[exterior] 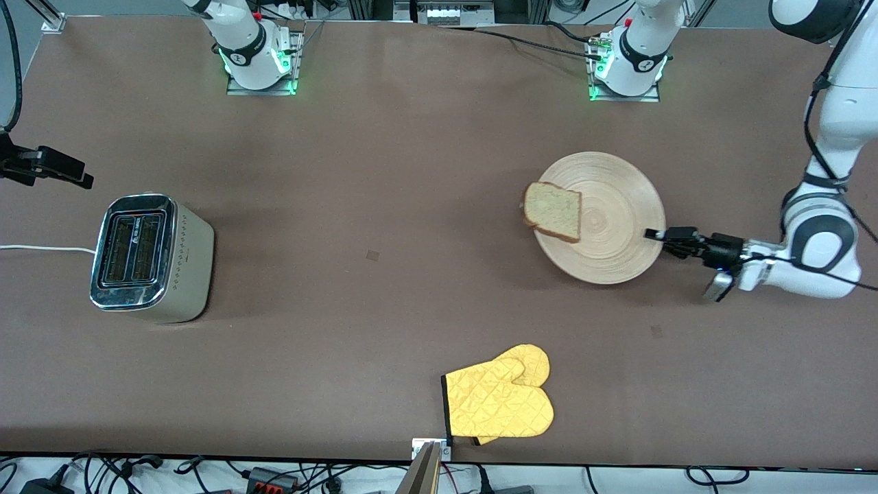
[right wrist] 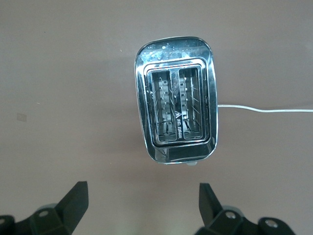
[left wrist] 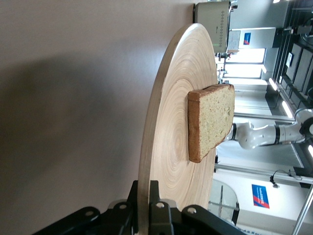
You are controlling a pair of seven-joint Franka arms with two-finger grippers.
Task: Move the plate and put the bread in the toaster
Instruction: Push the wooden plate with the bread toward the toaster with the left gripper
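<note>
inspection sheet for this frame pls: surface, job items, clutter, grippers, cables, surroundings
Surface: brown table, two small dark marks.
Plate: lifted clear of the table, held by its rim.
Bread: on the plate, overhanging the edge toward the right arm's end.
Toaster: upright at the right arm's end, both slots empty.
Clutter: yellow oven mitt at the camera-side edge.
Left gripper: shut on the plate rim.
Right gripper: open, over the toaster.
Cables: white toaster cord on the table.
Surroundings: wiring past the table edges.

Left pincer (exterior: 650, 234) grips plate (exterior: 610, 240) rim; bread (exterior: 553, 212) on plate
</note>
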